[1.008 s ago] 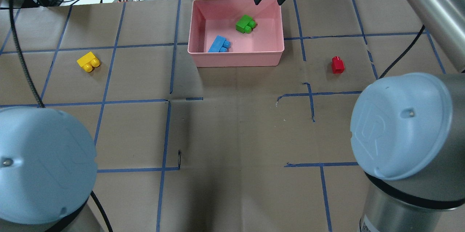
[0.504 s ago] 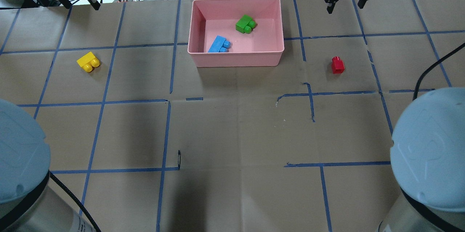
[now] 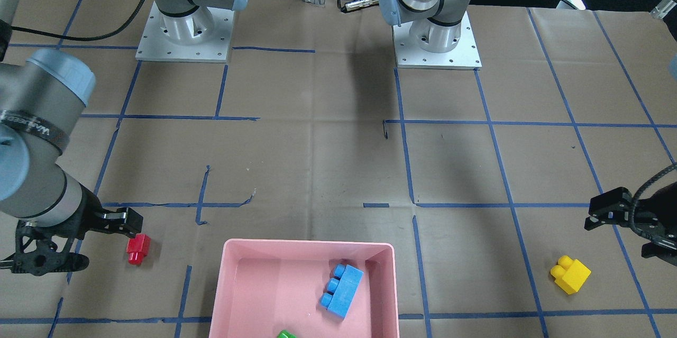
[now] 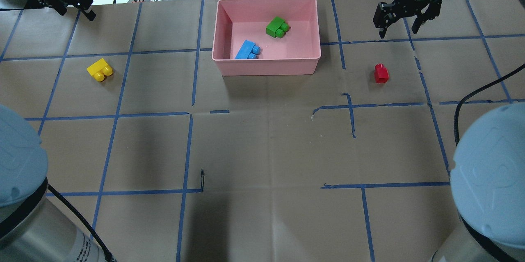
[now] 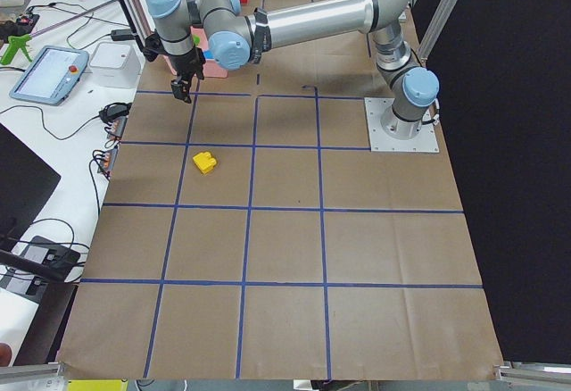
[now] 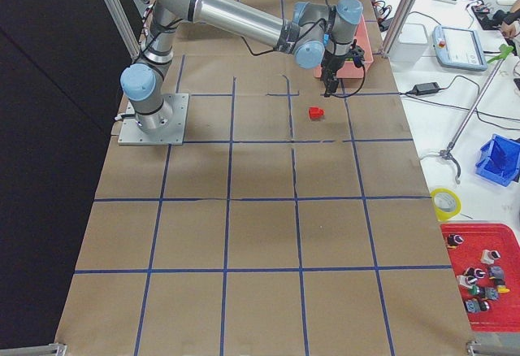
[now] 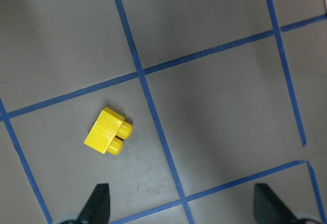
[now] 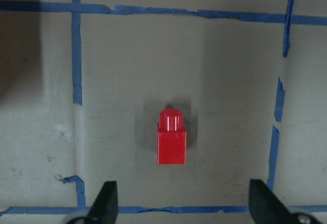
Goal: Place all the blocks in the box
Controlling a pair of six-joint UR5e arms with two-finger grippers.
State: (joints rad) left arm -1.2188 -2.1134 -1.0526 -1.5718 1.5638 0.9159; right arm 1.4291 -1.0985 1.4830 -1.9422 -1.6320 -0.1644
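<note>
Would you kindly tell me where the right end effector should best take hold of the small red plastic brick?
Grip the small red plastic brick across the two flat sides of its square body, coming straight down from above. It seems to lie on its side, stud pointing away from the robot, and the open right end effector is aligned with those sides.

Black left claw [image 4: 78,14], black right claw [image 4: 398,31] — silver tubes [image 6: 236,10], pale-blue joint caps [image 4: 488,163].
</note>
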